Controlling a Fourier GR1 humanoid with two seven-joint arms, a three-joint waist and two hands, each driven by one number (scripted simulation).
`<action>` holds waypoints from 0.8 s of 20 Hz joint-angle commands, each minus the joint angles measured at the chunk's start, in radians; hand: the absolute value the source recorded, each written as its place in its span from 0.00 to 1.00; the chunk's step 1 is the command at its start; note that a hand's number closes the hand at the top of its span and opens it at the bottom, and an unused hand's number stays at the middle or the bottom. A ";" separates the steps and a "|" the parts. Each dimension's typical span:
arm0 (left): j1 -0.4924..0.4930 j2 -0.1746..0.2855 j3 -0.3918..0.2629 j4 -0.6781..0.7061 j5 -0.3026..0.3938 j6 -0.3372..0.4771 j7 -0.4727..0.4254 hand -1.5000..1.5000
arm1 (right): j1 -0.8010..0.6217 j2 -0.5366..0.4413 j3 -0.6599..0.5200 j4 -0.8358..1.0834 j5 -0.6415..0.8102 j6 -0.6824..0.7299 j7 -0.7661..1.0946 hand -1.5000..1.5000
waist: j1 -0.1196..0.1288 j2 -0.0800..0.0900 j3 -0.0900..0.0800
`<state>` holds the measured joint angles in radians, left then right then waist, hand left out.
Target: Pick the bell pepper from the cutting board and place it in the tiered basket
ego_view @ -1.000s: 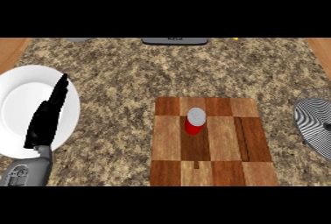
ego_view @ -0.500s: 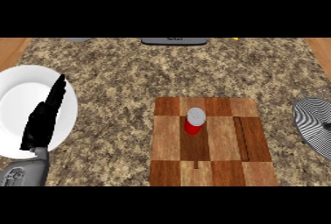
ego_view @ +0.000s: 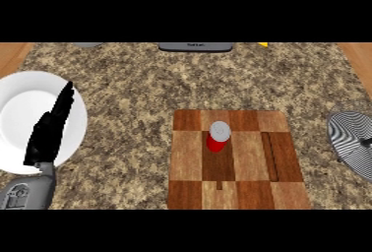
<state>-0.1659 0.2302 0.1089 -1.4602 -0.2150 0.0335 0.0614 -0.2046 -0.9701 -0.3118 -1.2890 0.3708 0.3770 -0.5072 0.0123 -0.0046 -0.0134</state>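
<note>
**Not started: pepper (ego_view: 216, 141) on board (ego_view: 251, 172)**

L hand (ego_view: 49, 134) rests over the plate (ego_view: 20, 110) at the left edge, fingers (ego_view: 64, 103) straight and pressed together, holding nothing. R hand not in view. The pepper sits well to the right of the fingertips, untouched, w/ the basket (ego_view: 352, 142) farther right again. Left to do, I'd judge: reach, grasp, carry, place, i.e. everything.

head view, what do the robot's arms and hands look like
Only the left one shows. The left hand is plain black, long and slim, narrowing toward the fingertips. Its forearm is grey and rounded, with a darker panel set into it. No cables or lettering can be made out.
</note>
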 commanded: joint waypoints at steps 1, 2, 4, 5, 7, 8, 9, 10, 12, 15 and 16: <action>0.016 0.005 0.012 0.015 0.015 -0.016 -0.031 0.50 | -0.016 0.030 0.021 0.117 0.009 0.032 -0.010 0.00 | -0.001 0.008 0.014; 0.010 0.013 0.013 0.003 0.011 -0.020 -0.008 0.50 | -0.065 -0.007 -0.003 0.131 -0.030 0.093 0.004 0.00 | 0.001 0.007 0.013; -0.004 0.005 0.013 0.004 0.004 -0.004 0.005 0.50 | -0.059 0.077 -0.010 0.157 -0.056 0.046 -0.009 0.00 | 0.001 0.008 0.014; -0.001 -0.011 -0.005 -0.005 -0.003 0.000 -0.001 0.50 | -0.080 0.055 -0.029 0.212 -0.066 0.061 -0.042 0.00 | 0.005 0.010 0.014; -0.015 0.028 0.036 0.027 0.021 -0.024 -0.015 0.50 | -0.068 0.074 -0.076 0.177 -0.131 0.091 -0.015 0.00 | -0.012 0.006 0.013; -0.008 0.028 0.032 -0.011 0.034 -0.038 0.023 0.50 | -0.116 0.086 -0.074 0.224 -0.121 0.063 -0.011 0.00 | 0.004 0.008 0.014; 0.015 0.023 0.016 -0.020 0.010 -0.028 0.000 0.50 | -0.140 0.079 -0.083 0.229 -0.133 0.077 0.008 0.00 | 0.004 0.007 0.014; 0.055 -0.027 -0.009 -0.012 0.001 -0.002 -0.018 0.50 | -0.100 0.095 -0.119 0.195 -0.173 0.084 0.003 0.00 | -0.009 0.004 0.013; 0.002 -0.004 0.014 -0.005 0.002 0.000 0.011 0.50 | -0.199 0.011 -0.163 0.285 -0.213 0.154 0.026 0.00 | -0.003 0.006 0.013; -0.057 0.022 0.036 0.065 0.005 -0.013 -0.001 0.50 | -0.236 -0.048 -0.222 0.379 -0.239 0.169 0.027 0.00 | -0.007 0.009 0.014; -0.011 0.036 0.039 0.009 0.028 -0.049 0.022 0.50 | -0.199 -0.033 -0.215 0.402 -0.211 0.141 -0.010 0.00 | -0.003 0.007 0.014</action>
<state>-0.1742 0.2369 0.1272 -1.4439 -0.2110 0.0222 0.0646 -0.3831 -0.9627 -0.4780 -0.9975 0.1689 0.5144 -0.5078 0.0083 -0.0011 -0.0053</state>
